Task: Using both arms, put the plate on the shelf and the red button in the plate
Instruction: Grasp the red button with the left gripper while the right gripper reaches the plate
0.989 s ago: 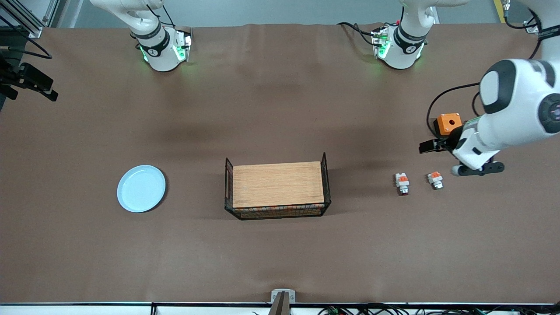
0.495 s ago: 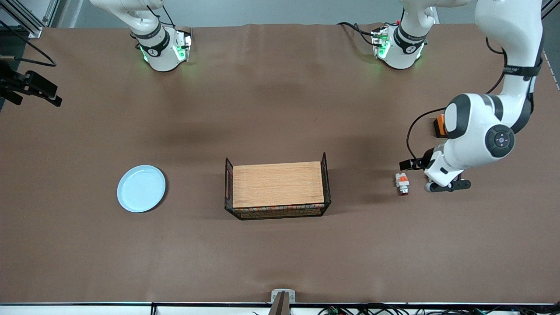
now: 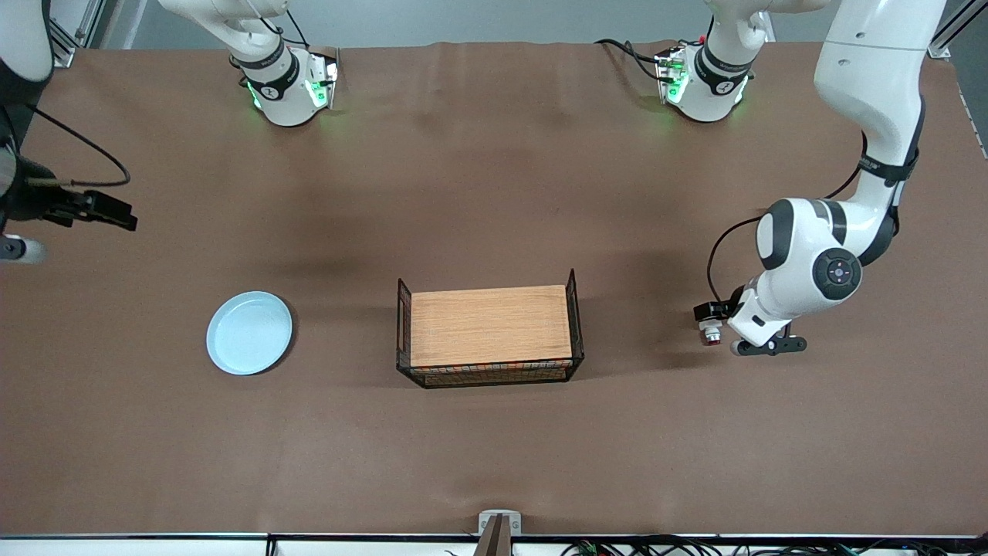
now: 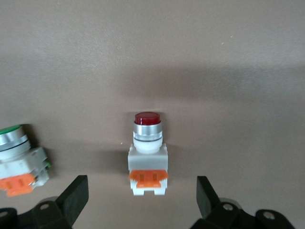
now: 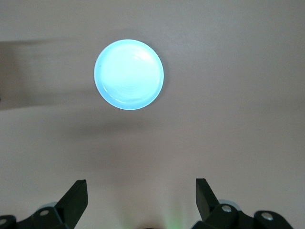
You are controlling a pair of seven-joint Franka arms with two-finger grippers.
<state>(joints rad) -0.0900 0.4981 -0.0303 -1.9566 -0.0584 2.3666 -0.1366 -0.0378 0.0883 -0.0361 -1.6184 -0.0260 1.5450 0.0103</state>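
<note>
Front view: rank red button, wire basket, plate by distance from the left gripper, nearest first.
1. red button: right under the open left gripper, at the left arm's end.
2. wire basket: mid-table.
3. plate: at the right arm's end.

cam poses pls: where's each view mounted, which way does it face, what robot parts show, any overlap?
Front view: high across the table, facing both bases; shows both arms, plate, wire basket, left gripper over the red button.
Left wrist view: on the left wrist, looking down; open fingertips frame the red button, green-capped button beside it.
Right wrist view: on the right wrist, looking down at the plate; open fingertips show.
Shared: front and left wrist, button; front and right wrist, plate.
</note>
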